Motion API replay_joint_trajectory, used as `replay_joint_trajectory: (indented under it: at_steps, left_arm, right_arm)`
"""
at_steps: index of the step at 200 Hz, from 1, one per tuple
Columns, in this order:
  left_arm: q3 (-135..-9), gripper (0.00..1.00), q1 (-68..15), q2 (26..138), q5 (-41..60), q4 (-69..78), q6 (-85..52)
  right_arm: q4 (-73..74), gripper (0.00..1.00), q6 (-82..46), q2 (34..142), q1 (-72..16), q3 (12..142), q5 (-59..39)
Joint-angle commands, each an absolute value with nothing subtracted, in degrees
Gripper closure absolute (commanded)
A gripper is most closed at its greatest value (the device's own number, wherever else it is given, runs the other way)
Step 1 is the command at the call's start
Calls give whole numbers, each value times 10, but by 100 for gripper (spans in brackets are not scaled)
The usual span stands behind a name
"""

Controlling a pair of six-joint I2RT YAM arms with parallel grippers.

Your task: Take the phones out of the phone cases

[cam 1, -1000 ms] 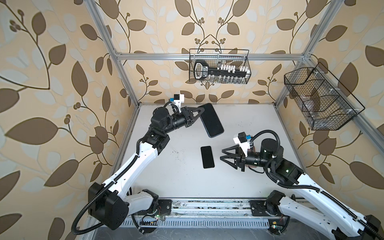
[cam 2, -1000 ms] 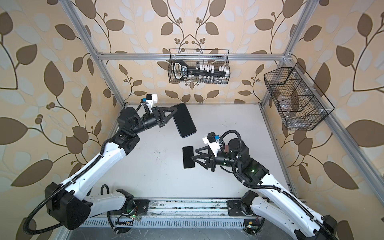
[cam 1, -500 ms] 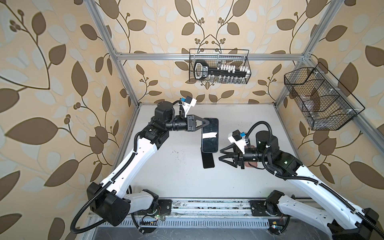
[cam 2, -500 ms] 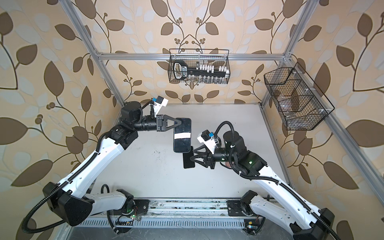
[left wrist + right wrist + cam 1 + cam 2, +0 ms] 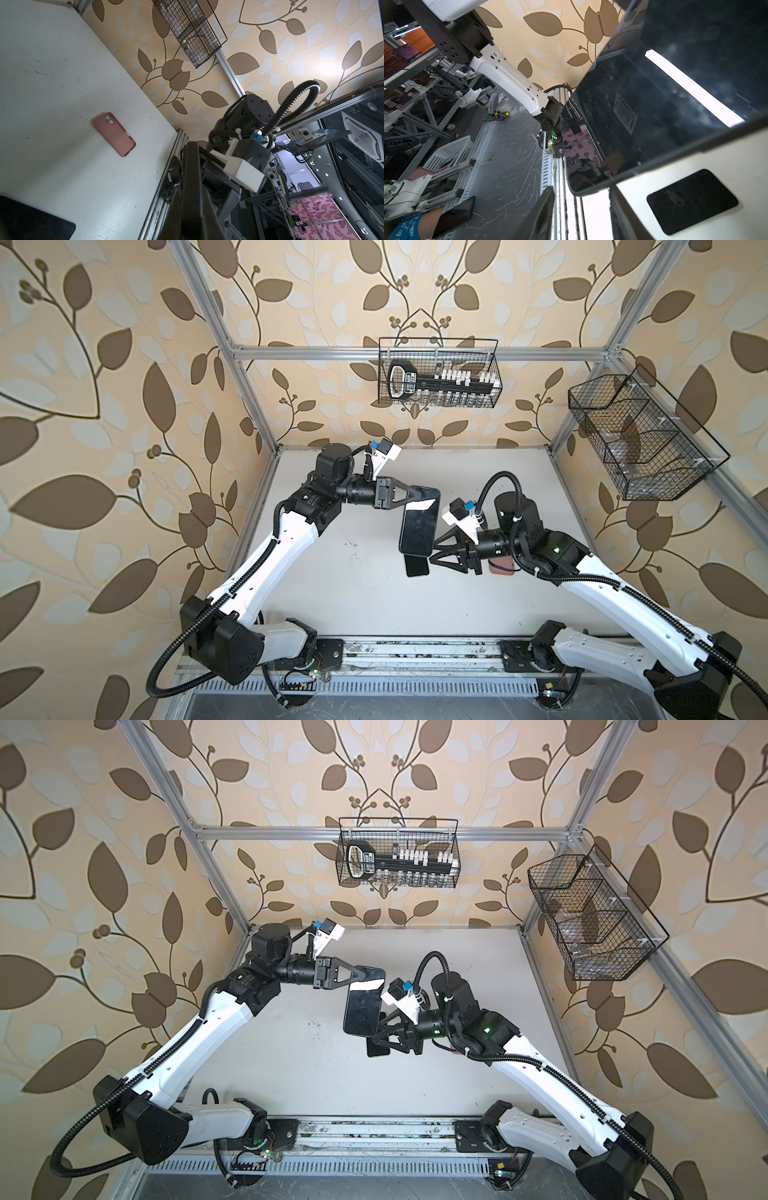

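A large black phone (image 5: 419, 526) (image 5: 363, 1006) with a glossy screen hangs in the air over the table's middle. My left gripper (image 5: 419, 499) (image 5: 365, 975) is shut on its far end; the left wrist view shows it edge-on (image 5: 192, 166). Its rim is dark, and I cannot tell whether that rim is a phone case. My right gripper (image 5: 433, 553) (image 5: 376, 1032) (image 5: 581, 207) stands open at the phone's near corner (image 5: 664, 104), which lies just ahead of the fingers, apart from them.
A smaller black phone (image 5: 417, 567) (image 5: 691, 201) lies flat on the table below the held one. An empty pink case (image 5: 114, 134) (image 5: 500, 566) lies under my right arm. Wire baskets hang on the back wall (image 5: 438, 377) and the right wall (image 5: 640, 439).
My left gripper swung the phone from the back of the table to the middle and turned it lengthwise. My right gripper moved slightly, level, toward the held phone's near corner.
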State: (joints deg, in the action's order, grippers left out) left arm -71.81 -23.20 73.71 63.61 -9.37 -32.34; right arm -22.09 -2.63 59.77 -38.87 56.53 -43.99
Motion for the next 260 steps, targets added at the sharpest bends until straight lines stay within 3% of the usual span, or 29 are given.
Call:
replay_joint_trajectory:
  at_steps: [1, 129, 177, 260]
  left_arm:
    - [-742, 100, -232, 731, 675, -36, -344]
    - [-723, 100, -239, 727, 685, -4, -369]
    - [-727, 100, -239, 734, 689, -9, -368]
    - [-733, 100, -239, 757, 701, -11, -368]
  right_arm:
    - [-218, 57, -8, 605, -403, 591, -460]
    - [-159, 68, -36, 643, -445, 621, -488]
    - [-159, 77, -42, 642, -446, 628, -504]
    - [-191, 79, -25, 647, -464, 660, -518]
